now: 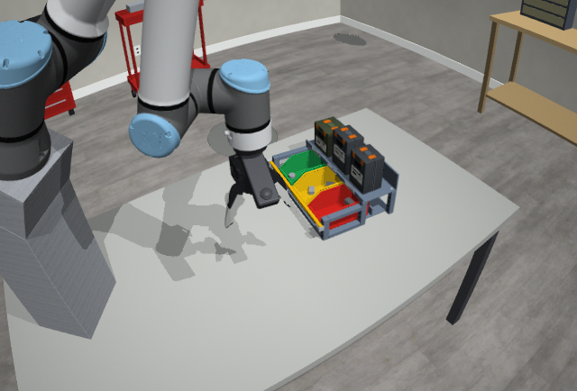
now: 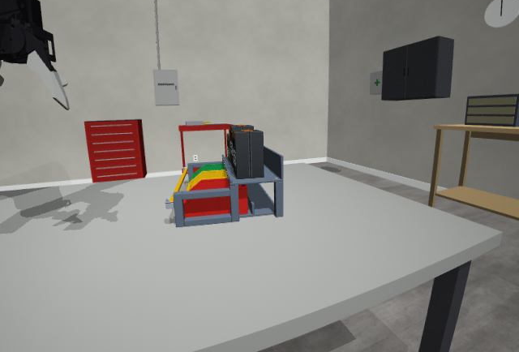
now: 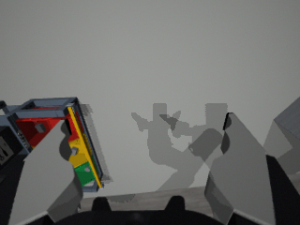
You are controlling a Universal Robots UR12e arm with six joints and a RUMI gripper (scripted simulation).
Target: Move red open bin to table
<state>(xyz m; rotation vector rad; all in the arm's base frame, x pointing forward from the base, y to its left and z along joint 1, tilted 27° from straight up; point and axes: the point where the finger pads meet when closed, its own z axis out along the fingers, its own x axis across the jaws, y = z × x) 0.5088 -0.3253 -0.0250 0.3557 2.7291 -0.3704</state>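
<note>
The red open bin [image 1: 332, 204] [image 2: 207, 206] [image 3: 27, 132] sits upright in the lower level of a grey-blue shelf [image 1: 392, 177] [image 2: 278, 197] [image 3: 47, 102], at the end nearest the table's front. Small grey parts [image 1: 348, 200] lie inside it. My gripper [image 1: 235, 211] [image 2: 29, 88] [image 3: 146, 116] is open and empty. It hangs above the bare table [image 1: 325, 307] [image 2: 293, 255] [image 3: 187, 70], to the left of the shelf and clear of it. In the exterior view only one finger shows at the top left.
A yellow bin [image 1: 317, 178] [image 3: 77, 151] and a green bin [image 1: 303, 162] [image 3: 84, 173] sit beside the red one in the shelf. Three dark boxes [image 1: 348, 145] [image 2: 247, 151] stand on its upper level. The robot's grey pedestal [image 1: 46, 247] stands on the table's left.
</note>
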